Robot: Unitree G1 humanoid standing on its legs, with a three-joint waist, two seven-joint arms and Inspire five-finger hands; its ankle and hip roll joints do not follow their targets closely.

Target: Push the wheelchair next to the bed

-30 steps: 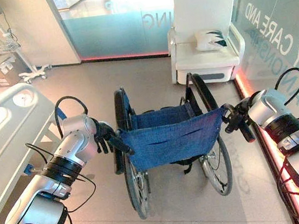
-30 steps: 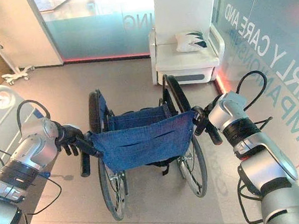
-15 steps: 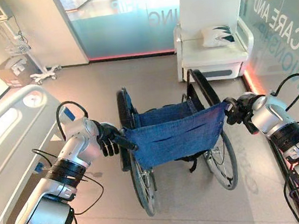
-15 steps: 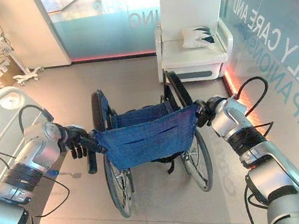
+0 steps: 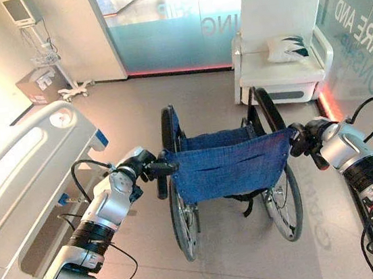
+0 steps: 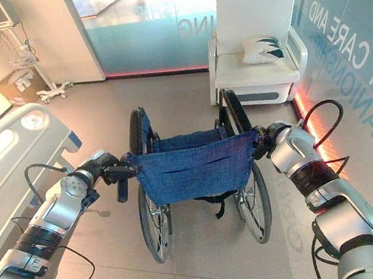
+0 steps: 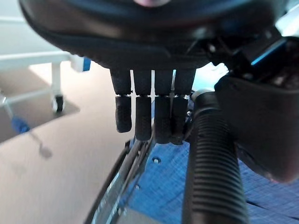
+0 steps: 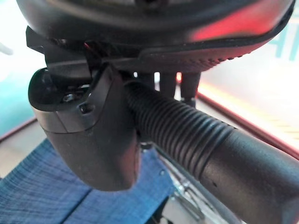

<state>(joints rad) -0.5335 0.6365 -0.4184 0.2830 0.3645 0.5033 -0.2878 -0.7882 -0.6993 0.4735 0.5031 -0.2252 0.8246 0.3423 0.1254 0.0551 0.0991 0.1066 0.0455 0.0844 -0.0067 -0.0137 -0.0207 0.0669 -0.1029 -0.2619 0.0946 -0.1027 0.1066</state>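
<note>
1. The wheelchair stands on the floor, just right of the bed.
2. The left hand has its fingers straight beside the left push handle.
3. The right hand wraps the right push handle, thumb across it.
4. A white armchair sits beyond.

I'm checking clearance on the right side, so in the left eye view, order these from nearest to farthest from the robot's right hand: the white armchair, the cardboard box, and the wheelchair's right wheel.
From the right hand:
1. Wheelchair's right wheel, just below and beside the hand.
2. White armchair, ahead by the glass wall, on the same side.
3. Cardboard box, far across the room at the left wall, beyond the bed.
</note>
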